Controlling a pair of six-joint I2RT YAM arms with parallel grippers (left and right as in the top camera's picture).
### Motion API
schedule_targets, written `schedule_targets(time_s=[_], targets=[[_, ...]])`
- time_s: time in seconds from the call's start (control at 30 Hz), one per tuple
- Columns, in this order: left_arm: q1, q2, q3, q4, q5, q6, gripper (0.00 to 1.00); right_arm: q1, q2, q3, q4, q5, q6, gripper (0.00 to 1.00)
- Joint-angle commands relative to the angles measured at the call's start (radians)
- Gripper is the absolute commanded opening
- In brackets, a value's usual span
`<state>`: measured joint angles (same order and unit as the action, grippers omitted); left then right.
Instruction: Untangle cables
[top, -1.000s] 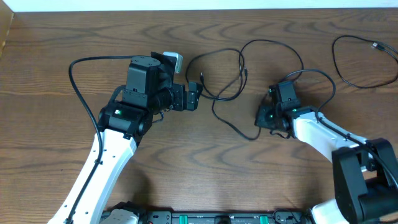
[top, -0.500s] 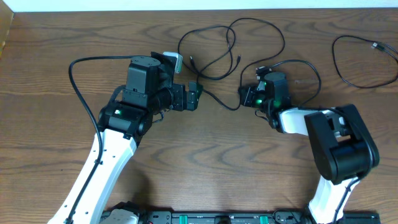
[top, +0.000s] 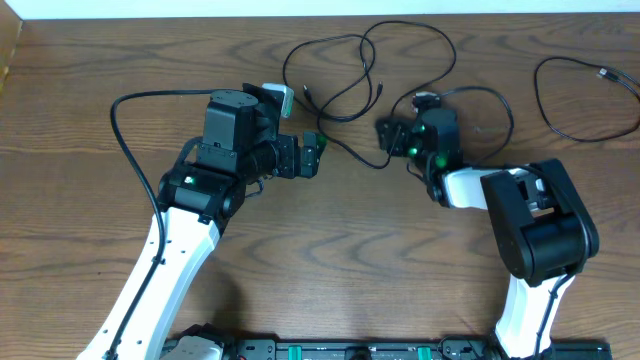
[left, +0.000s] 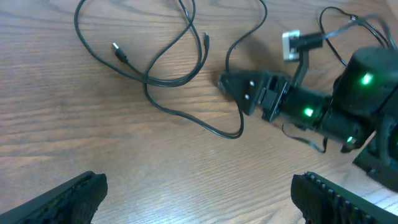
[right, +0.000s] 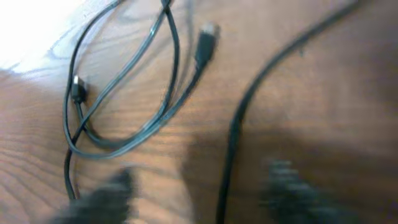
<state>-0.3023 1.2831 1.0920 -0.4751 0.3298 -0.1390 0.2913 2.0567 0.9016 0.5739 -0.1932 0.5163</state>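
The cables (top: 366, 42) lie in loose black loops near the table's far edge, between the two arms. My left gripper (top: 318, 152) hovers open just left of them. In the left wrist view its fingers (left: 74, 196) stand wide apart over bare wood, with the cable loops (left: 163, 81) and two small plug ends ahead. My right gripper (top: 387, 133) sits at the right end of the loops. The right wrist view is blurred. Its jaws stand apart there, and one black cable (right: 231, 143) runs untouched between them. More loops (right: 124, 146) lie ahead to the left.
A separate black cable (top: 540, 90) curls at the far right of the table. The left arm's own thick cable (top: 125, 140) arcs over the wood at left. The table's far edge lies just beyond the loops.
My right gripper moved up and left toward the left gripper, dragging the cable loops toward the far edge, then opened its jaws. The left arm has not moved.
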Motion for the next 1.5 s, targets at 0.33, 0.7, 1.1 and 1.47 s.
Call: schedule_targets(time_s=[0.33,0.7,1.1,1.47], targets=[[0.003,0.004,0.022,-0.004,-0.01,-0.008,0.99,-0.004,-0.471,0.076,-0.673,0.257,-0.423,1.0],[0.003,0.004,0.022,-0.004,-0.01,-0.008,1.0,-0.003,-0.715,0.075,-0.942,0.322,-0.425,0.99],[0.003,0.004,0.022,-0.004,-0.01,-0.008,1.0,-0.003,-0.714,0.074,-0.964,0.322,-0.425,0.99],[0.003,0.004,0.022,-0.004,-0.01,-0.008,1.0,-0.003,-0.714,0.074,-0.965,0.322,-0.425,0.99]])
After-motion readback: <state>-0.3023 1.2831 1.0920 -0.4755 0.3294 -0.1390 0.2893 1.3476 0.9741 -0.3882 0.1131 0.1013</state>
